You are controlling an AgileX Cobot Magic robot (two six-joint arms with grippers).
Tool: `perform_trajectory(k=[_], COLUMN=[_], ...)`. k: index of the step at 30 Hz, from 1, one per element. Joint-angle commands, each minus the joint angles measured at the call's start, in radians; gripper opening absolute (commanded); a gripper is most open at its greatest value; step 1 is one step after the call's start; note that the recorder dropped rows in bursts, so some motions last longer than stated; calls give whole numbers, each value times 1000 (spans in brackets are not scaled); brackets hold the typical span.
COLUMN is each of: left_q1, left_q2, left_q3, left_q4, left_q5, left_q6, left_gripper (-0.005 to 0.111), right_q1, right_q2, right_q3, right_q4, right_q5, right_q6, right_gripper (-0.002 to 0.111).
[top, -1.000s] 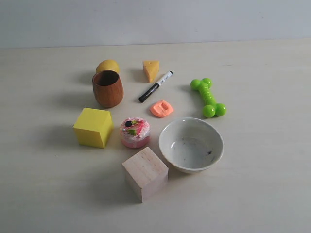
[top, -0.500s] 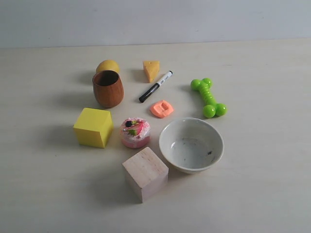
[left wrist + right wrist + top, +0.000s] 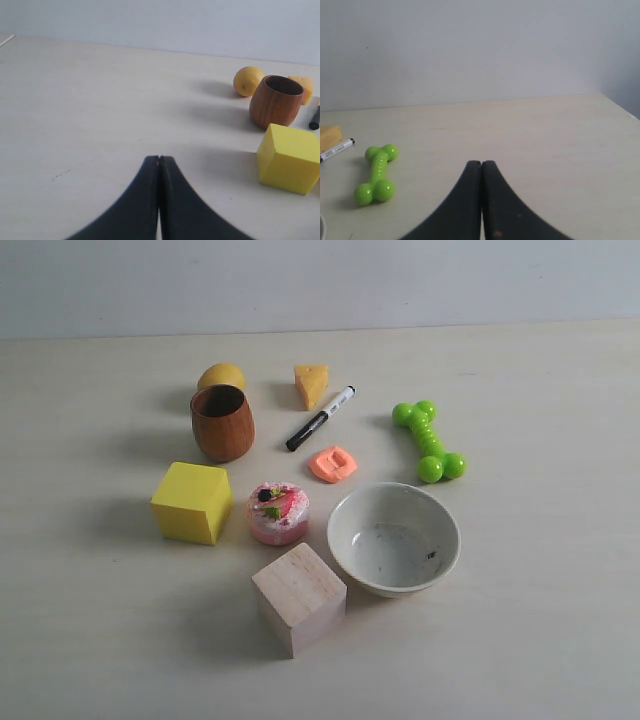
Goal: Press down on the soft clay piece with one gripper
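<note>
The soft clay piece (image 3: pixel 333 464) is a small salmon-orange lump, flattened, with a squarish dent in its top. It lies in the middle of the table between the black marker (image 3: pixel 320 418) and the white bowl (image 3: pixel 393 538). Neither arm shows in the exterior view. My left gripper (image 3: pixel 159 159) is shut and empty, over bare table well away from the yellow block (image 3: pixel 289 158). My right gripper (image 3: pixel 481 163) is shut and empty too, with the green bone toy (image 3: pixel 376 174) off to one side. Neither wrist view shows the clay.
Around the clay stand a wooden cup (image 3: pixel 222 423), a lemon (image 3: pixel 221 376), a cheese wedge (image 3: pixel 311 384), a green bone toy (image 3: pixel 428 439), a pink cake toy (image 3: pixel 278 512), a yellow block (image 3: pixel 192 502) and a pale wooden block (image 3: pixel 299 597).
</note>
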Motion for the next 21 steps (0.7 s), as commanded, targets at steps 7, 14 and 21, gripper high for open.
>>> perform_trajectory(k=[7, 14, 21], left_q1=[-8, -8, -8], left_q2=[-6, -6, -6], left_q3=[-2, -2, -2], left_q4=[-4, -4, -4], left_q5=[-7, -7, -7], left_q6=[-2, -2, -2], left_gripper=[0, 0, 0], right_q1=[-5, -5, -5], right_q2=[-58, -58, -58], right_q3=[4, 4, 4], right_q4=[7, -2, 1], right_q5=[121, 172, 172], right_q6=[0, -41, -40], right_gripper=[0, 0, 0])
